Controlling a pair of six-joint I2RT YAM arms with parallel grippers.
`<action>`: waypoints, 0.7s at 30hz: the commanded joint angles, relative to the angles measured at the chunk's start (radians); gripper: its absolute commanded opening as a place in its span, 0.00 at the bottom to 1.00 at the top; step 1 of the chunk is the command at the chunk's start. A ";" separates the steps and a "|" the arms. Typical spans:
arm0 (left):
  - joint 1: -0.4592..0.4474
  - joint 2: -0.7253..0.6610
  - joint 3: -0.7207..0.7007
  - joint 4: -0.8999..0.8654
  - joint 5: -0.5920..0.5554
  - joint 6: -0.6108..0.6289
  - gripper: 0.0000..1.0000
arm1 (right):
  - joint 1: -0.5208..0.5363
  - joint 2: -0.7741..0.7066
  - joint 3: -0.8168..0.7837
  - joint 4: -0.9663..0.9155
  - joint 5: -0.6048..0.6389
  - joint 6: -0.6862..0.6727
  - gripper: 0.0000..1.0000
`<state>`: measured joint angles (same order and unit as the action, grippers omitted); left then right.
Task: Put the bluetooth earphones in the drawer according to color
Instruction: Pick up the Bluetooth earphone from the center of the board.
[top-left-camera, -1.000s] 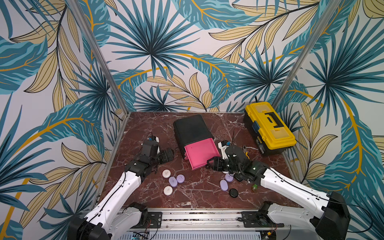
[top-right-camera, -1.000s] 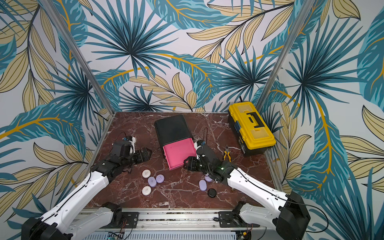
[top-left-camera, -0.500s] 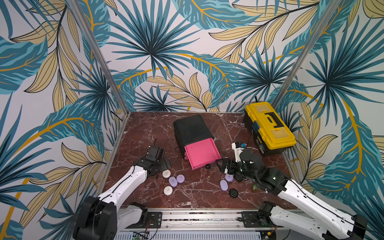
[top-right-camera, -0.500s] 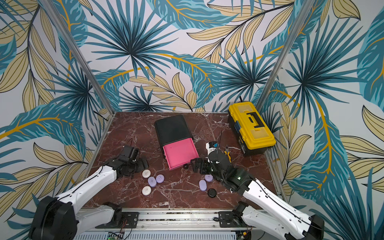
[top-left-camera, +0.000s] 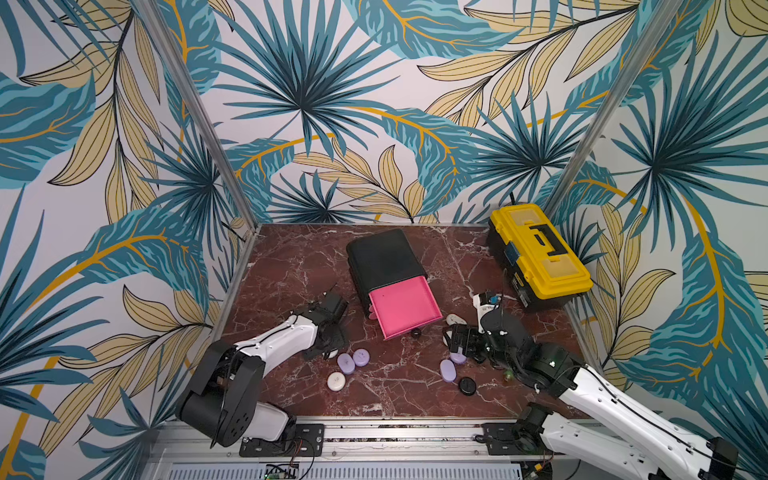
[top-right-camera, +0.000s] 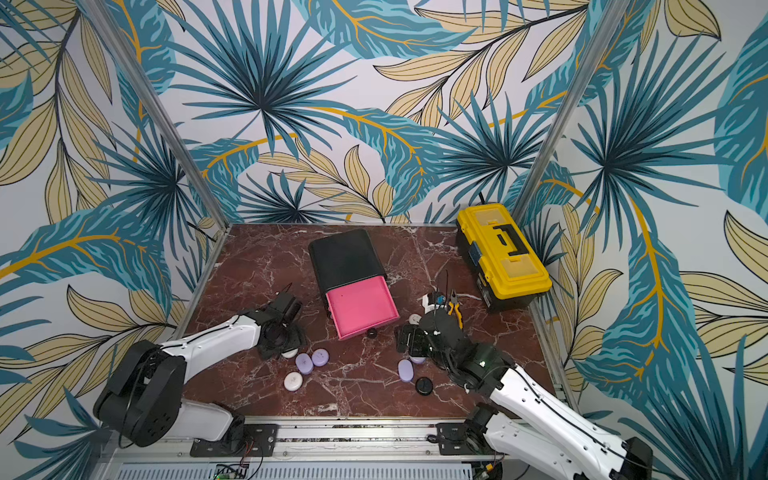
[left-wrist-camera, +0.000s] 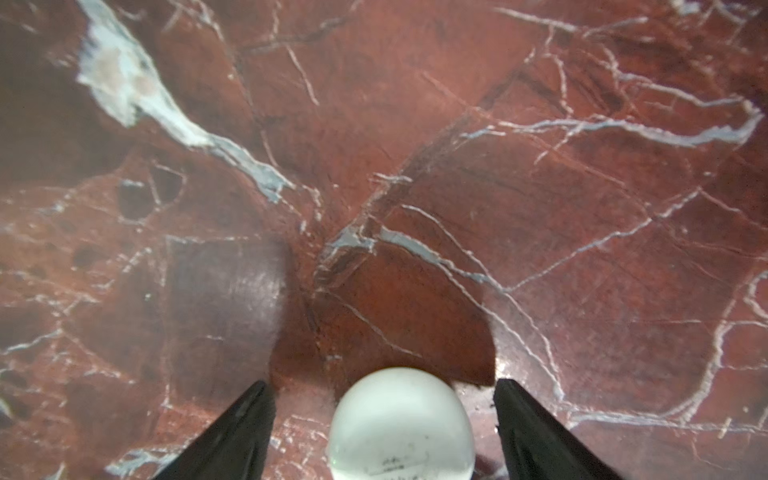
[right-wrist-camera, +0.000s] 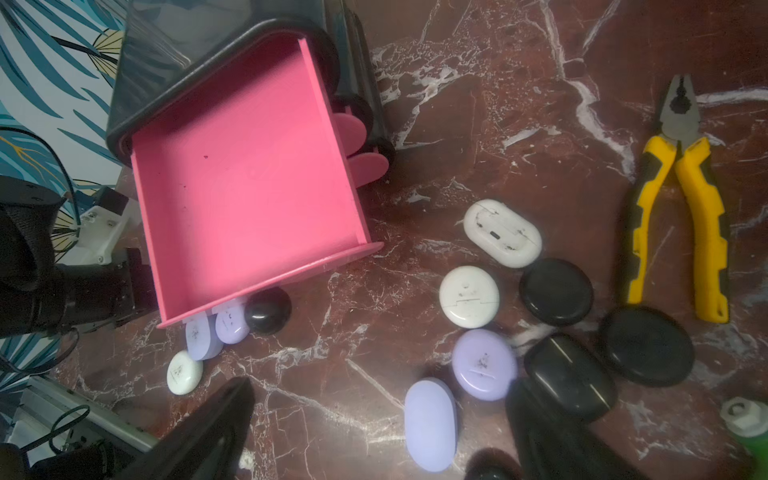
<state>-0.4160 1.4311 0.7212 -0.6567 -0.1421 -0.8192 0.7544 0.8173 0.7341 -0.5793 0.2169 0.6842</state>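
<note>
Between tips of your left pincer (left-wrist-camera: 380, 384), spread wide, white earphone case (left-wrist-camera: 401, 424) sits on bench (left-wrist-camera: 540, 187), clear of both fingers. Your right pincer (right-wrist-camera: 380, 386) gapes wide too, holding nothing, over lilac oval case (right-wrist-camera: 432, 424); black case (right-wrist-camera: 569, 378) just beside one finger. Further out you see more white, lilac, black cases on bench, near pink drawer (right-wrist-camera: 249, 174) pulled out of black cabinet (top-left-camera: 384, 257). Yellow pliers (right-wrist-camera: 681, 199) lie beyond.

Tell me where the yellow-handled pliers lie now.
The pliers lie on the table on the robot's right side, between the yellow toolbox and the open pink drawer; in the right wrist view a black round case sits beside their handles.
</note>
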 joint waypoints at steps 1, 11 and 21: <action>-0.012 -0.002 0.030 0.022 -0.011 -0.011 0.84 | 0.002 -0.010 -0.018 -0.019 0.024 0.000 1.00; -0.026 0.056 0.008 0.059 -0.015 -0.038 0.64 | 0.001 -0.026 -0.035 -0.018 0.028 0.003 0.99; -0.029 0.030 0.003 0.070 -0.002 -0.025 0.43 | 0.000 -0.066 -0.061 -0.018 0.027 0.012 1.00</action>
<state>-0.4381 1.4567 0.7265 -0.5938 -0.1802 -0.8440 0.7544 0.7639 0.6991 -0.5819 0.2283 0.6853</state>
